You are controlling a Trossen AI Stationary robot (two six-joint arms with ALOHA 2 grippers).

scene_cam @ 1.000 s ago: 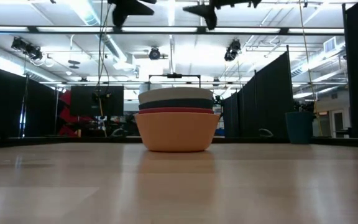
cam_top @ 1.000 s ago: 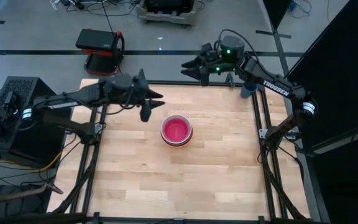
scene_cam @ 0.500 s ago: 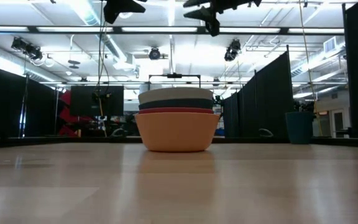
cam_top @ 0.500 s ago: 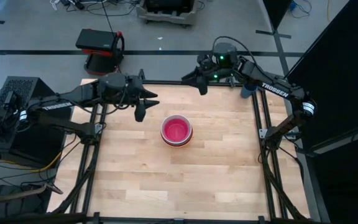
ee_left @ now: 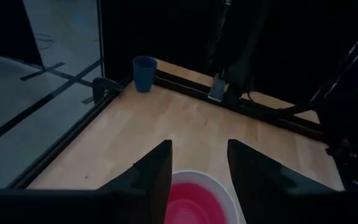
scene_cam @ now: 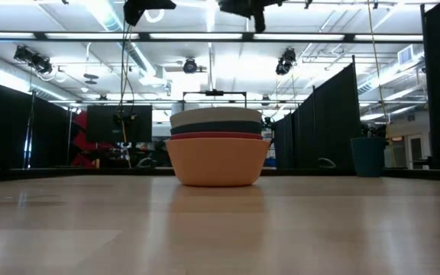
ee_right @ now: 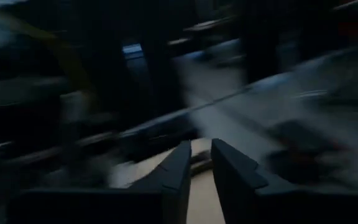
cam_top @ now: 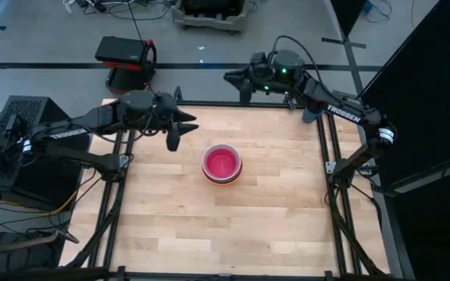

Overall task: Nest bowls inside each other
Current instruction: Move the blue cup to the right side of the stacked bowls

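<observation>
The bowls stand nested in one stack at the table's middle, the orange one resting on the wood with red, teal and white rims above it. The pink bowl sits in the top. My left gripper hangs open high above the table, left of the stack, and looks down past its fingers at the pink bowl. My right gripper is up over the table's far edge. Its fingers are drawn almost together with nothing between them.
A dark blue cup stands at the far right corner, also seen in the low view as the cup at the right. Black frame rails run along the table's sides. Bare wood spreads around the stack.
My right gripper has shut from half open while its wrist has swung round, and it now points along the far edge toward the left. My left gripper has drawn back a little toward the table's left edge, still open. The stack has not moved.
</observation>
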